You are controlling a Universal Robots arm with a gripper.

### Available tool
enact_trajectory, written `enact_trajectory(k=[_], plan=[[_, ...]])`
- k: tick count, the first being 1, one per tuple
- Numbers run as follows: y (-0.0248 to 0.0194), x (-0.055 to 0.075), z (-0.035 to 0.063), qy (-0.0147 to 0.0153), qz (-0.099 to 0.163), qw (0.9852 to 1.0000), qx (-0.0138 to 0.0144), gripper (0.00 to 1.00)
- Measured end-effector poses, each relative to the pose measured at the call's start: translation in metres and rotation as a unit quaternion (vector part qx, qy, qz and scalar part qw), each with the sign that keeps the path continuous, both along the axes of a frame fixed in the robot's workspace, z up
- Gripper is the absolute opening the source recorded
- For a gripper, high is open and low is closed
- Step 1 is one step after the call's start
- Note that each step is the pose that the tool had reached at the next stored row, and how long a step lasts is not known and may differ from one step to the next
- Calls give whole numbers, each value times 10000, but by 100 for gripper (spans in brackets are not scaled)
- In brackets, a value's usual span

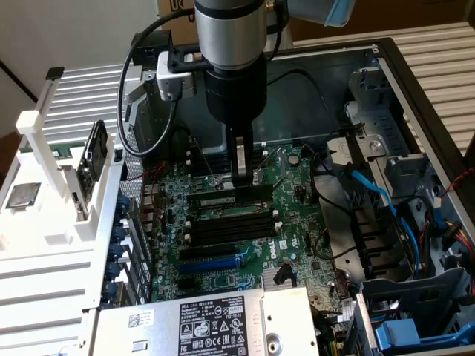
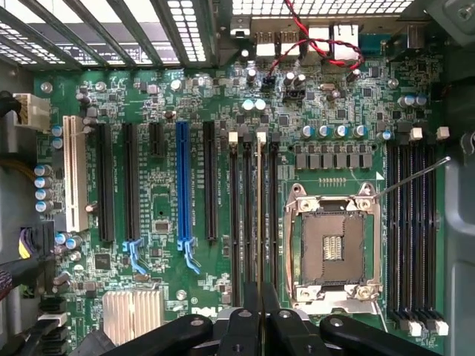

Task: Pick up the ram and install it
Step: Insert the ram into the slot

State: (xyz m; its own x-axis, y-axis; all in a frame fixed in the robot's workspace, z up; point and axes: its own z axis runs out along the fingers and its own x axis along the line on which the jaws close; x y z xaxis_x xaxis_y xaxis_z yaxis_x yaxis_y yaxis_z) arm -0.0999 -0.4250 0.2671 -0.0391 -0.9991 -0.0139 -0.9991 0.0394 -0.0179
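Exterior view: the gripper (image 1: 247,187) stands low over the motherboard (image 1: 297,222); its fingers hide part of the ram (image 1: 217,200); the part that shows is a dark-green strip with a white label, lying level, its long axis parallel to the black memory slots (image 1: 226,226) just beside the fingertips; whether it sits in a slot is hard to make out.

Wrist view: the ram (image 2: 260,215) appears edge-on, a thin pale line running straight out from between the fingers (image 2: 249,315), in line with the memory slots (image 2: 234,215); its near end is hidden; the jaws are nearly closed, pinching the stick; the CPU socket (image 2: 334,248) lies to one side of the gripper (image 2: 260,295).
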Motion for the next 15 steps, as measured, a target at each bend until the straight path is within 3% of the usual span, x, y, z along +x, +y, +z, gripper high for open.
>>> enact_trajectory(k=[3,7,10,12,15], plan=[[-17,2,-12,11,15,10000,3,12],[-43,6,-17,56,62,10000,8,12],[-47,17,-21,73,62,10000,8,12],[-50,42,-23,128,62,9999,8,12],[-55,46,-23,180,61,9998,9,12]])
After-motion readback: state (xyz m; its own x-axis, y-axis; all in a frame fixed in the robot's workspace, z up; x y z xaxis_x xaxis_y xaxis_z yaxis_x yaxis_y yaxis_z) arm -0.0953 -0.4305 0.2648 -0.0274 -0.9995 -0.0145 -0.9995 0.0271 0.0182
